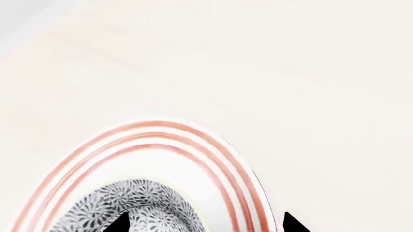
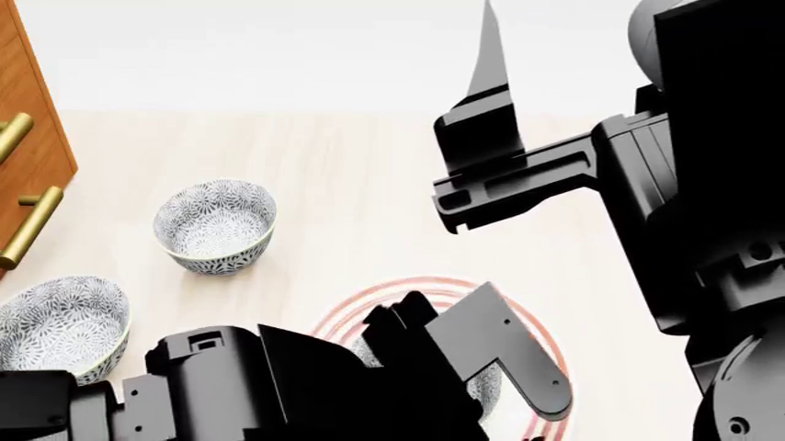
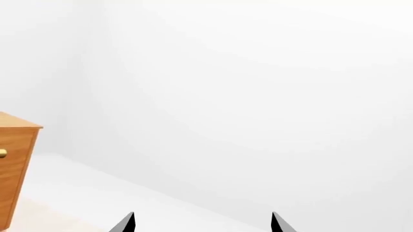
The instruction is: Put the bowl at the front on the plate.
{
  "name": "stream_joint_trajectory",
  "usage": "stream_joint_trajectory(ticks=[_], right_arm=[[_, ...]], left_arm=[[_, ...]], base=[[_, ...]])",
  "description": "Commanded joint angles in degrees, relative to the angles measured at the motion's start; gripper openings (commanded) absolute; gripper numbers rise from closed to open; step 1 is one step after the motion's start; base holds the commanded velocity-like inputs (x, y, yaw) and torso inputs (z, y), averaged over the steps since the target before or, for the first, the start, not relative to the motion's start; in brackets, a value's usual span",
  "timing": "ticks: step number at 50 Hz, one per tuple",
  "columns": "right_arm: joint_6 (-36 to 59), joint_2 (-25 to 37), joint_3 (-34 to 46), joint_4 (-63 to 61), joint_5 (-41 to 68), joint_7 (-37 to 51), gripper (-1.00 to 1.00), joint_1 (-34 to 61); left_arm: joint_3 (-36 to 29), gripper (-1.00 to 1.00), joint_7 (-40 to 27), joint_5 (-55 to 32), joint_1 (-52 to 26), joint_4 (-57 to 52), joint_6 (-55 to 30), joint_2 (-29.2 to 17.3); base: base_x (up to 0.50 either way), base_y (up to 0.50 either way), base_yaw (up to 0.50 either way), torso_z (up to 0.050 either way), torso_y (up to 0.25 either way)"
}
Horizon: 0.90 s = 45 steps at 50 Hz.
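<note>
The bowl, white with a dense grey-blue floral pattern, sits on the plate, a wide white plate with two thin red rings. My left gripper is open just above them, one fingertip over the bowl's inside and the other fingertip beyond the plate's rim. In the head view my left arm covers most of the plate, and only a sliver of the bowl shows. My right gripper is raised high and open, holding nothing.
Two matching patterned bowls stand on the pale table, one at the left and one at the near left. A wooden cabinet with brass handles borders the table's left side and also shows as the cabinet in the right wrist view.
</note>
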<state>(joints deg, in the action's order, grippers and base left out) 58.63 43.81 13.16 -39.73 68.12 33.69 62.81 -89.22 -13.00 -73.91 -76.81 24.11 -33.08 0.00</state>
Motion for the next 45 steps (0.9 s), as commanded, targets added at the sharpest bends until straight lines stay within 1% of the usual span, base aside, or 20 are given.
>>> stream_joint_trajectory(ticks=[1, 10, 18, 33, 39, 43, 45], right_arm=[[0.1, -0.1, 0.4, 0.1, 0.2, 0.0, 1.00, 0.5], [0.4, -0.2, 0.8, 0.1, 0.5, 0.0, 1.00, 1.4], [0.8, -0.1, 0.8, -0.3, 1.3, 0.3, 1.00, 2.6], [1.0, 0.2, 0.8, -1.1, 2.1, 0.9, 1.00, 3.1], [0.6, 0.4, 0.6, -1.6, 2.2, 0.8, 1.00, 2.9], [0.2, 0.8, 0.2, -2.1, 2.4, 1.0, 1.00, 2.3], [0.1, 0.9, 0.0, -2.3, 2.6, 1.2, 1.00, 2.1]], left_arm=[[-0.2, 1.00, 1.9, -4.9, -2.2, 1.4, 1.8, 0.0], [-0.4, 1.00, 2.6, -8.8, -5.0, 4.1, 4.3, 0.0], [-0.4, 1.00, 4.2, -12.0, -6.9, 9.4, 6.6, 0.0], [-0.6, 1.00, 5.3, -17.4, -8.5, 18.7, 9.9, 0.0], [-0.8, 1.00, 5.4, -17.9, -8.6, 21.9, 11.1, 0.0], [-0.7, 1.00, 4.7, -20.0, -8.7, 24.2, 11.2, 0.0], [-1.3, 1.00, 4.5, -18.4, -8.4, 24.2, 12.0, 0.0]], base=[[0.00, 0.00, 0.00, 0.000, 0.000], [0.00, 0.00, 0.00, 0.000, 0.000], [0.00, 0.00, 0.00, 0.000, 0.000], [0.00, 0.00, 0.00, 0.000, 0.000], [0.00, 0.00, 0.00, 0.000, 0.000], [0.00, 0.00, 0.00, 0.000, 0.000], [0.00, 0.00, 0.00, 0.000, 0.000]])
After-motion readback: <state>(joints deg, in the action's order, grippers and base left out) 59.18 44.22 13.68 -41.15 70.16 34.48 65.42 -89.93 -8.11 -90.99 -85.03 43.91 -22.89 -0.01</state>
